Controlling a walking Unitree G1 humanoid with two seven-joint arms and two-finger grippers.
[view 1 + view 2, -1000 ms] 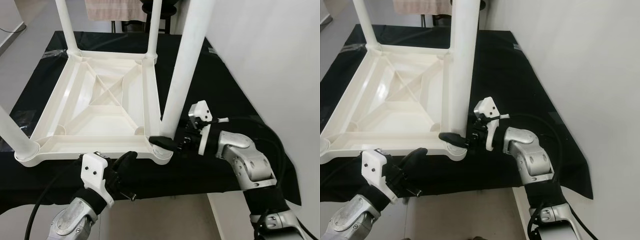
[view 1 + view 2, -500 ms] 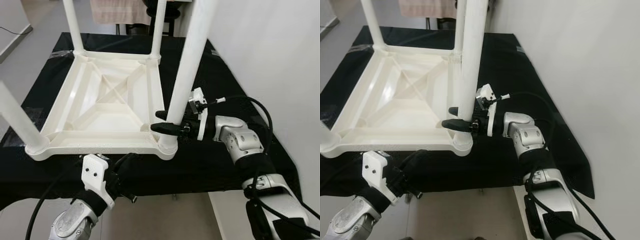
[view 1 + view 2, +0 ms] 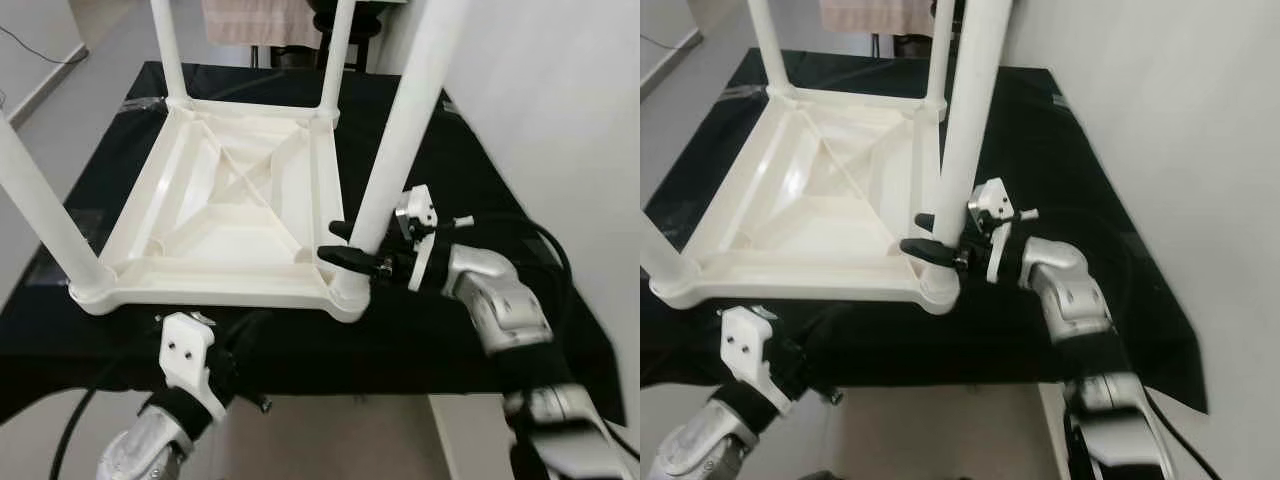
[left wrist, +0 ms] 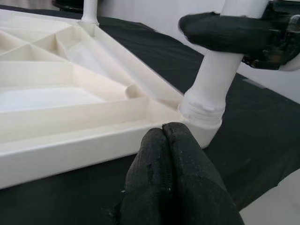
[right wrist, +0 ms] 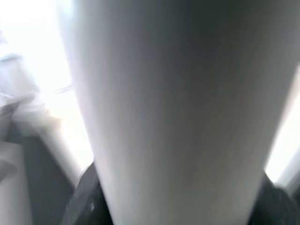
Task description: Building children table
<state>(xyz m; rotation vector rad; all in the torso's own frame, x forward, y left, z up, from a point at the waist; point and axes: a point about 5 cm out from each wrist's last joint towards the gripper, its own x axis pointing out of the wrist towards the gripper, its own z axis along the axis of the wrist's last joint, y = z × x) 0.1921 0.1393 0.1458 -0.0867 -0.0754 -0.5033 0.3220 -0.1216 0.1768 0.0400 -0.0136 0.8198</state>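
Black cloth [image 3: 470, 170], right tool [image 3: 345, 243] clasping table leg [image 3: 400, 150]

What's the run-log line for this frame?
stage: leg fitting | right gripper: shut on near-right leg above its socket | left gripper: shut, at tabletop front edge | table inverted on black cloth

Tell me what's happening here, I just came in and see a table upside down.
The robot is putting together a white children's table, which lies upside down on a black cloth. Its right gripper clasps the near right leg just above its corner socket. The left gripper, fingers shut, sits at the table's near edge. All four legs stand upright.
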